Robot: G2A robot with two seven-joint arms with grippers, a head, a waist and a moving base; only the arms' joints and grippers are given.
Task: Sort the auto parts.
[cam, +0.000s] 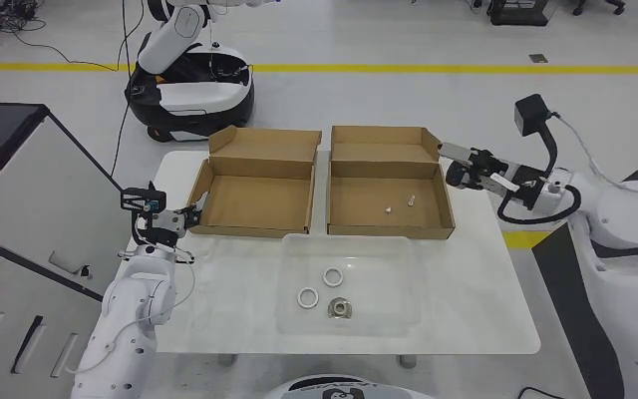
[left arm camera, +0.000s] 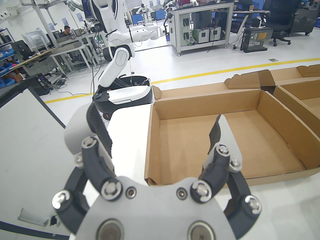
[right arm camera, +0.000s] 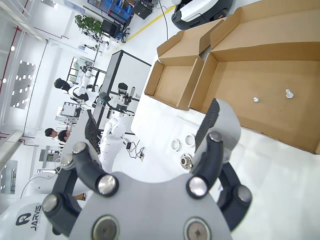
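1. The left gripper [cam: 189,216] is held at the left edge of the white table [cam: 478,299], just beside the near left corner of the left cardboard box [cam: 257,202]. Its fingers are spread wide and nothing is gripped.
2. Over on the other side, the right gripper [cam: 451,166] is seen off the far right corner of the right cardboard box [cam: 359,204]. Its jaws are parted too, and nothing is held between them.
3. The two boxes are set side by side across the far part of the table, very close together, with their rear flaps folded up.
4. On the floor of the right box, in its right half, a pale bolt [cam: 409,199] is spotted. A small nut [cam: 386,210] lies near it but apart from it.
5. A clear plastic tray [cam: 299,259] is placed in front of the boxes, nearer the robot and mostly before the right box.
6. Inside the tray, a white ring [cam: 333,276] is seen around the middle. A second ring [cam: 309,297] lies to its left and closer to the robot.
7. A flanged metal part [cam: 340,308] is found just beside the second ring, on its right. Of the three pieces, it lies nearest the tray's near wall.
8. All three tray pieces are well apart from both grippers.
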